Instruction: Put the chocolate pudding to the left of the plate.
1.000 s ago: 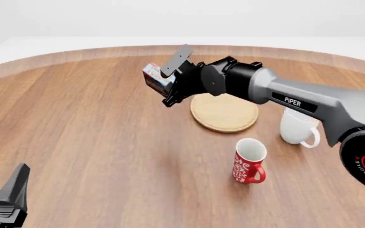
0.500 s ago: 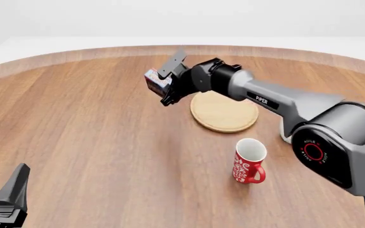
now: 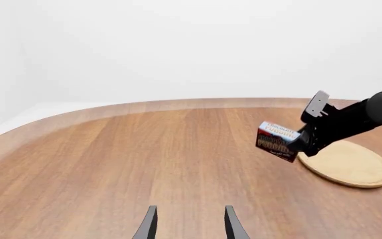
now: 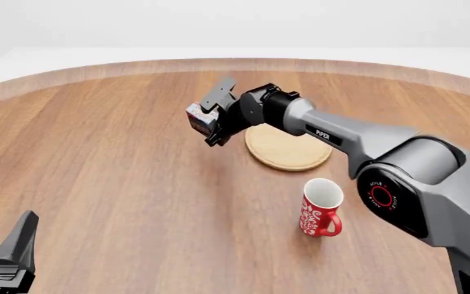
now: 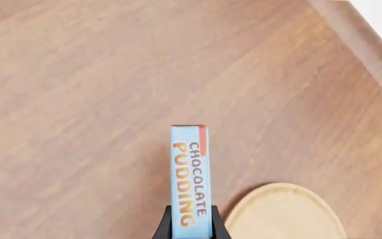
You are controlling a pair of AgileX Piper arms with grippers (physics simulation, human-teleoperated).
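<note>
Chocolate pudding, a small dark-brown box with a light-blue band (image 4: 200, 116), hangs above the wooden surface (image 4: 120, 184), pinched between the fingers of the right claw (image 4: 208, 120), just left of the round light-wood plate (image 4: 288, 147). A red patterned mug (image 4: 320, 208) stands nearer, well apart. The left claw (image 3: 189, 224) waits low at the near edge, fingers spread

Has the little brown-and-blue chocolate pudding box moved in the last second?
Yes. In the front view the small dark-brown, blue-topped chocolate pudding box, gripped by the right gripper, has come lower, nearer the round light-wood plate's left edge.
</note>
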